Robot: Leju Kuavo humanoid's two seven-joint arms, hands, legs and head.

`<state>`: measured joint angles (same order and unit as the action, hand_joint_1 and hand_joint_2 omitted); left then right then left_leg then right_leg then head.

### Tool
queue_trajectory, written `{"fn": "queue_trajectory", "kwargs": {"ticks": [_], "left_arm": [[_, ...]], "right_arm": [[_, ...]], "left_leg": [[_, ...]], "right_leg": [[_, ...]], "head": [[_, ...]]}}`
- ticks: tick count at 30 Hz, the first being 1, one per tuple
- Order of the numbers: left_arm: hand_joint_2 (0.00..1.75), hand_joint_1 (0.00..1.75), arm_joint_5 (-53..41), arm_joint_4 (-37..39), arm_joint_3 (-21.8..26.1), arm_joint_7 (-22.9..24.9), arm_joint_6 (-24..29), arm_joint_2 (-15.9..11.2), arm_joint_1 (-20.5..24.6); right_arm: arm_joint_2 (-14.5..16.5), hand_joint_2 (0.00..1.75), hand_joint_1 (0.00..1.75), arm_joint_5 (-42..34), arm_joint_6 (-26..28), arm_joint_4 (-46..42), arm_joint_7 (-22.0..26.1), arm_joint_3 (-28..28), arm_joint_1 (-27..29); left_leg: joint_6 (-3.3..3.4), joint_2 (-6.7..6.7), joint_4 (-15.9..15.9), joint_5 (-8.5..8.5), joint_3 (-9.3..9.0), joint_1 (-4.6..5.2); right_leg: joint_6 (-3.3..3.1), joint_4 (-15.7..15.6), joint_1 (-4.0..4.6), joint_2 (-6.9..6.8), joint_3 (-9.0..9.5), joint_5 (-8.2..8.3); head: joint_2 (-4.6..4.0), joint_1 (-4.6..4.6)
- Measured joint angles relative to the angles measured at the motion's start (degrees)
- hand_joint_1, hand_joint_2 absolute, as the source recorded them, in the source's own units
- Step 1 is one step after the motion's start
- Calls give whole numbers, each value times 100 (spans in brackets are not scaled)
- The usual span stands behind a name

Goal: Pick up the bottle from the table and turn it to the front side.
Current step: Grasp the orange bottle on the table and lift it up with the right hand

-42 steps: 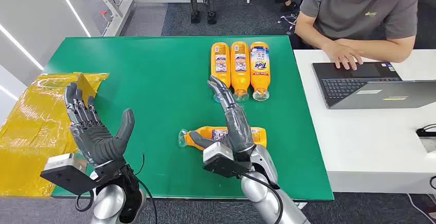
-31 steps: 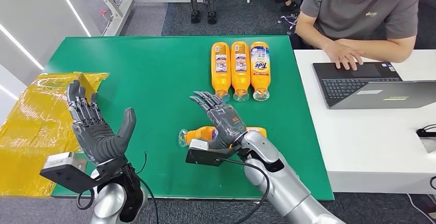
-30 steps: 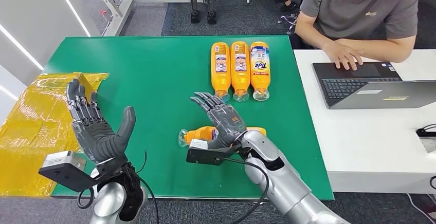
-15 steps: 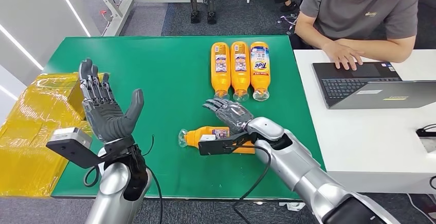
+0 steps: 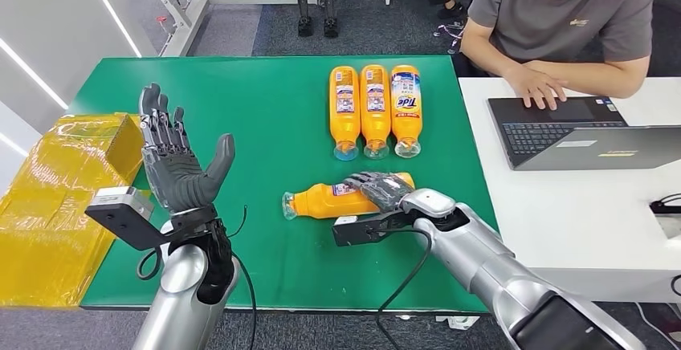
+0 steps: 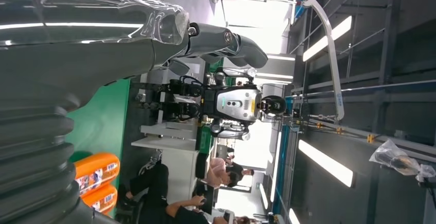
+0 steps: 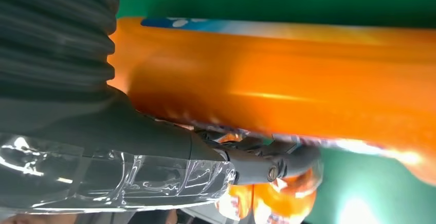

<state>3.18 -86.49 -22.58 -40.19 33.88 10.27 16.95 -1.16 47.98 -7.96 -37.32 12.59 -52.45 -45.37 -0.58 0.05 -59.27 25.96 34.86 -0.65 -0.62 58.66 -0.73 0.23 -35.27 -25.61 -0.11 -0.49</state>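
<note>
the right hand (image 5: 384, 190) lies over the base end of an orange bottle (image 5: 333, 201), fingers curled across it and the thumb under it in the right wrist view (image 7: 277, 85); the bottle lies on its side on the green table (image 5: 241, 109), cap toward the left edge, near the front edge. the left hand (image 5: 178, 165) is raised above the table's front left part, upright, fingers spread wide and holding nothing. three more bottles (image 5: 374, 109) lie side by side near the back edge, caps toward the robot. yellow plastic (image 5: 56, 181) covers the left edge. a person (image 5: 562, 21) sits at a laptop (image 5: 578, 133) on the white desk (image 5: 594, 221) beside the right edge.
</note>
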Motion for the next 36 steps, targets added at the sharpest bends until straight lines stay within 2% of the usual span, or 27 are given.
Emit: {"fn": "queue_trajectory", "kwargs": {"ticks": [11,26,27,29,31,36], "left_arm": [[175,0,8,56,0,0,1,25,19],[175,0,-10,101,0,0,-34,84,51],[175,0,-10,104,0,0,-29,84,54],[175,0,-10,107,0,0,-16,84,57],[175,0,-10,108,0,0,-4,83,57],[175,0,-13,108,0,0,4,83,57]], "right_arm": [[-89,175,0,15,-231,350,13,-374,-278],[-310,175,3,89,175,474,-487,-554,-288],[-315,175,14,101,231,482,-520,-556,-284],[-319,175,101,121,346,493,-574,-562,-276],[-319,175,175,131,459,496,-601,-571,-264],[-319,175,175,166,704,497,-610,-592,-239]], "left_leg": [[5,0,-2,-3,-2,1],[11,-1,-12,-7,-2,1],[11,-1,-13,-7,-2,1],[11,0,-13,-7,-2,1],[11,-1,-13,-7,-2,1],[11,-1,-12,-7,0,1]], "right_leg": [[3,-1,0,0,4,2],[11,-1,0,0,9,9],[11,-1,0,0,9,9],[11,-1,0,0,9,9],[11,-1,0,0,9,9],[11,0,0,-1,9,9]], "head": [[0,1],[0,0],[0,0],[0,1],[0,1],[0,-1]]}}
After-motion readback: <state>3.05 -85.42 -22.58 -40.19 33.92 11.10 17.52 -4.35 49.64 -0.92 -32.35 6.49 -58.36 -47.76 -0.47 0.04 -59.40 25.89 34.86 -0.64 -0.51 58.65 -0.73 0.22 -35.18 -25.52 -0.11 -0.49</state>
